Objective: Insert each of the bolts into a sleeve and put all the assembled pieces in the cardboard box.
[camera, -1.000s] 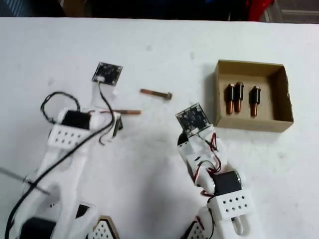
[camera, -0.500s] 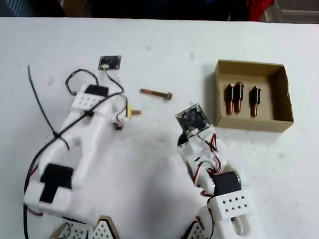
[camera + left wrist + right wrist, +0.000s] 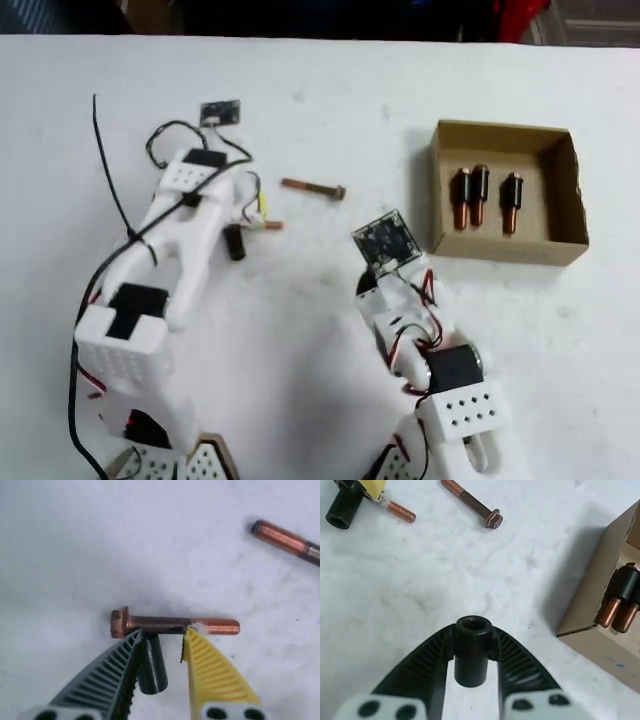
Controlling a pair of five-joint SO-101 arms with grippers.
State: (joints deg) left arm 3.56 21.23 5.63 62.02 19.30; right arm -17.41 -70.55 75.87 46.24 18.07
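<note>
One bolt straddled, left hand moved forward

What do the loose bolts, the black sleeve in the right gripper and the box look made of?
Bolts: metal, copper-coloured, probably plated, judging by the slight sheen, cut threads and flanged hex head.
Sleeve: smooth matt black. It could be plastic or blackened metal; the look leaves it open.
Box: plain brown cardboard with dull walls and raw cut edges.

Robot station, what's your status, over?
Right end effector shut on sleeve. Left end effector open at a bolt, second sleeve beside it. Other bolt loose; three assemblies in cardboard box. Nothing blocking.
</note>
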